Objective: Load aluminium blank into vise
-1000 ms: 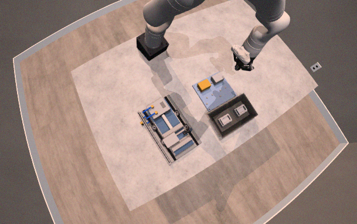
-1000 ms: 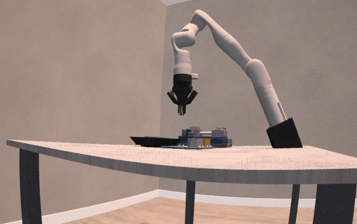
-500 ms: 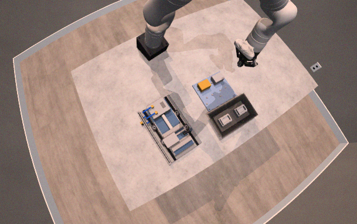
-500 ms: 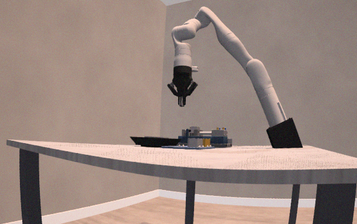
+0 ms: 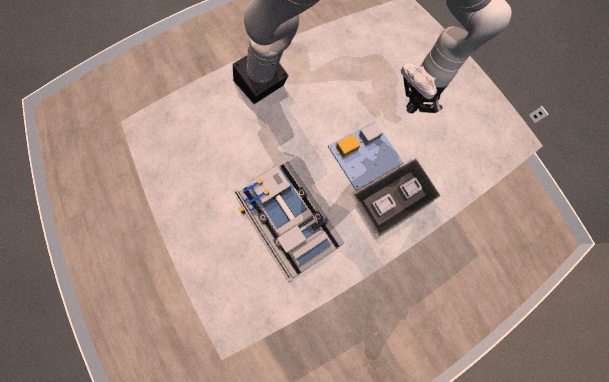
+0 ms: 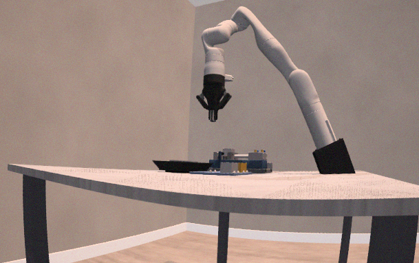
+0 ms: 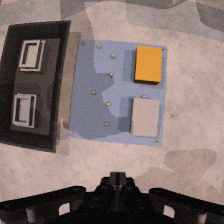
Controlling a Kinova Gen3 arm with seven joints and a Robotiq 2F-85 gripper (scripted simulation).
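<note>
My gripper [image 5: 422,106] is shut and empty, high above the table beside the infeed plate; it also shows in the side view [image 6: 212,116] and at the bottom of the wrist view [image 7: 116,179]. The blue infeed plate [image 5: 365,155] holds an aluminium blank [image 5: 371,133] and an orange brass blank [image 5: 348,145], both flat; they show in the wrist view as grey [image 7: 145,117] and orange [image 7: 149,65]. The black outfeed tray [image 5: 396,196] holds two finished parts [image 5: 383,204] [image 5: 411,188], pocket up. The vise [image 5: 287,220] stands open with a pale bar [image 5: 285,207] in its opening.
The arm's black base [image 5: 260,79] stands at the back of the mat. Small pins [image 7: 107,104] dot the infeed plate. Blue hoses [image 5: 252,194] run at the vise's far end. The room's wooden floor has a grey skirting [image 5: 40,200].
</note>
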